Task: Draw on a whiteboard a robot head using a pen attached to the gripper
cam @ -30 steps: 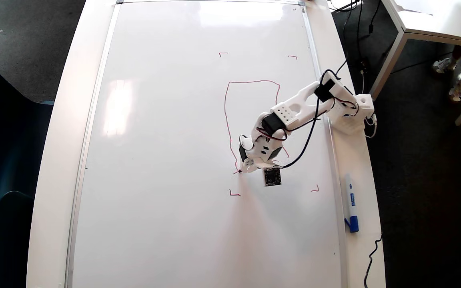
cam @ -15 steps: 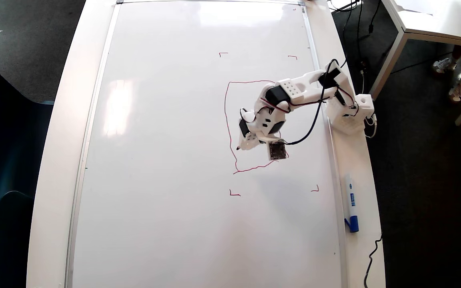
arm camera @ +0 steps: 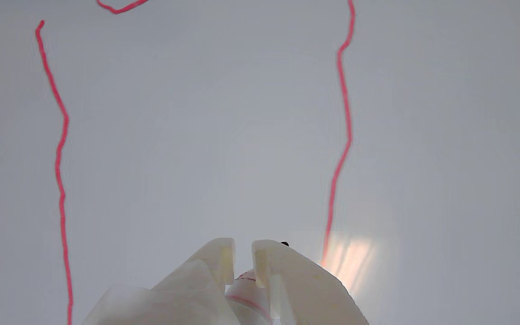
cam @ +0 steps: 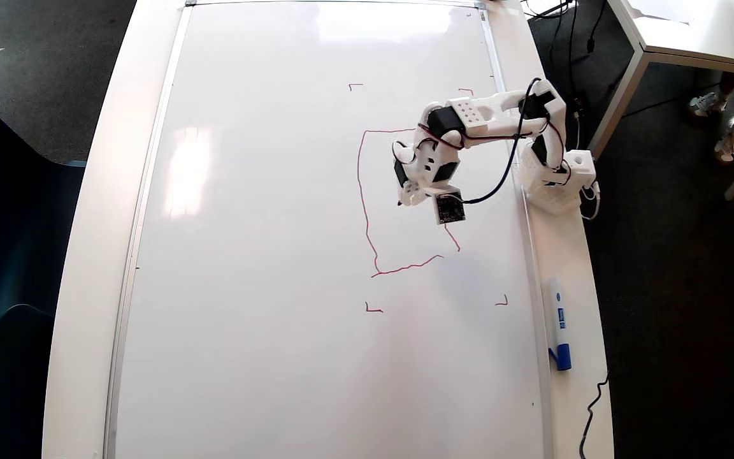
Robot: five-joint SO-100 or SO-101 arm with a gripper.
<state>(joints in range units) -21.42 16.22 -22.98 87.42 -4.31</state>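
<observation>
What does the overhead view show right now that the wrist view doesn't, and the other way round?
Only the overhead view shows the whole whiteboard with its frame, the four red corner marks, the gap at the outline's lower right corner, the arm and a blue-capped marker lying beside the board. Only the wrist view shows the gripper close up, its fingers nearly together around the pen. Both show the robot head outline's long red sides with nothing drawn inside yet.
</observation>
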